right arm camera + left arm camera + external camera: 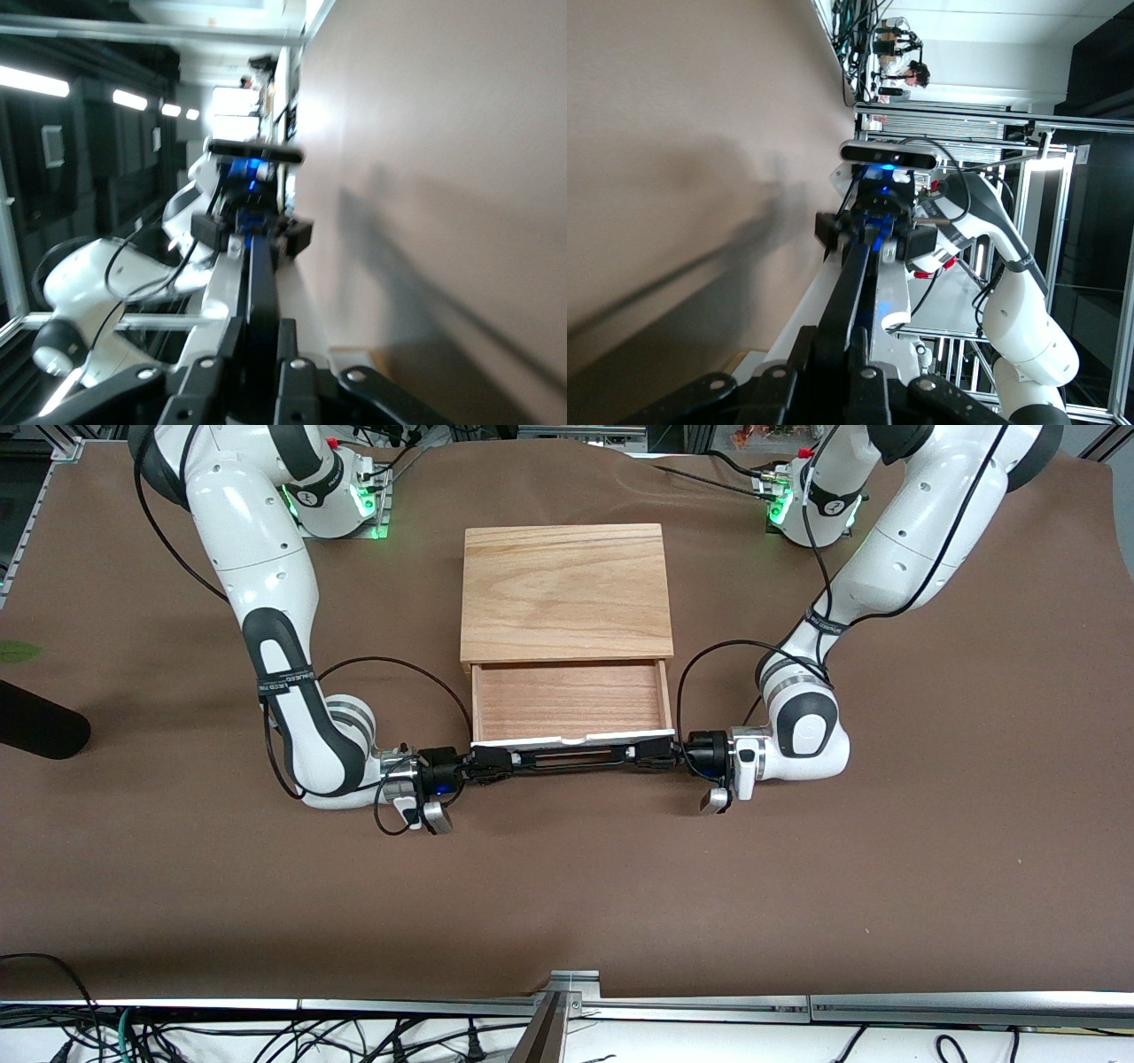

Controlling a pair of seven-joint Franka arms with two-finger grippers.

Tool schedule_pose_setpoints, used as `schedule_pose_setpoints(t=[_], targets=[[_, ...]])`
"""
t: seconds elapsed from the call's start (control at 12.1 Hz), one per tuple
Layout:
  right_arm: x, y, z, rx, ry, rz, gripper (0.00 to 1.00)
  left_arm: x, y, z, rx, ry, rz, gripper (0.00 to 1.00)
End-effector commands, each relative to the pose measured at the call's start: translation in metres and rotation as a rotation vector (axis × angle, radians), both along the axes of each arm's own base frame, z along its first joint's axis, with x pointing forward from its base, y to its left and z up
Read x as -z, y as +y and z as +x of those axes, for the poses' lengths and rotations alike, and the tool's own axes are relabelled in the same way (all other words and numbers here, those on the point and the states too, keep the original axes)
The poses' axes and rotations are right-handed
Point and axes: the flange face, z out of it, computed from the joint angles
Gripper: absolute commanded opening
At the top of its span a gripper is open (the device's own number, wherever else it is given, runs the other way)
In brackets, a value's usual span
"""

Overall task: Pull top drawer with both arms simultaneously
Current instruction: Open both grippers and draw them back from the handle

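Note:
The top drawer (568, 700) stands pulled out of the oak-topped box (564, 593), showing its reddish-brown wood inside. Its white front (532, 740) faces the front camera, with the black wire bar handle (571, 758) in front of it. My right gripper (485, 764) is shut on the handle's end toward the right arm's side. My left gripper (657, 755) is shut on the other end. In the left wrist view the left gripper (831, 350) clamps the handle (855, 274). In the right wrist view the right gripper (260, 341) clamps the handle (261, 274).
Brown table cloth lies all round the box. A dark rounded object (35, 731) and a green scrap (18, 652) lie at the right arm's end of the table. A metal rail (567, 1001) runs along the table edge nearest the front camera.

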Motion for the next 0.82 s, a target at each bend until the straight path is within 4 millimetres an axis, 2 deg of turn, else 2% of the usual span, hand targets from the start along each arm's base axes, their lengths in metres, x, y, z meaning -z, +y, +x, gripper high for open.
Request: schedule_pose_setpoints(t=[0.0, 0.08, 0.16, 0.25, 0.41, 0.58, 0.66, 0.74], targets=[[-0.011, -0.056, 0.034, 0.082, -0.038, 0.006, 0.70, 0.022, 0.052, -0.009, -0.010, 0.056, 0.075, 0.47], [-0.011, -0.055, 0.034, 0.080, -0.037, 0.007, 0.76, 0.021, 0.055, -0.008, -0.015, 0.064, 0.074, 0.47], [-0.012, -0.056, 0.034, 0.079, -0.040, 0.004, 1.00, 0.021, 0.055, -0.008, -0.016, 0.067, 0.074, 0.50], [-0.014, -0.058, 0.034, 0.065, -0.047, -0.015, 1.00, 0.021, 0.054, -0.008, -0.014, 0.068, 0.074, 1.00], [-0.021, -0.085, 0.041, 0.042, -0.078, -0.113, 1.00, 0.015, 0.059, -0.002, -0.031, 0.117, 0.071, 1.00], [-0.042, -0.122, 0.049, 0.002, -0.047, -0.274, 1.00, 0.004, 0.069, 0.007, -0.020, 0.131, 0.101, 1.00], [-0.072, -0.136, 0.060, -0.035, -0.071, -0.377, 1.00, -0.002, 0.076, 0.011, -0.013, 0.140, 0.124, 1.00], [-0.092, -0.153, 0.067, -0.063, -0.062, -0.492, 1.00, -0.010, 0.090, 0.017, 0.000, 0.152, 0.163, 1.00]])
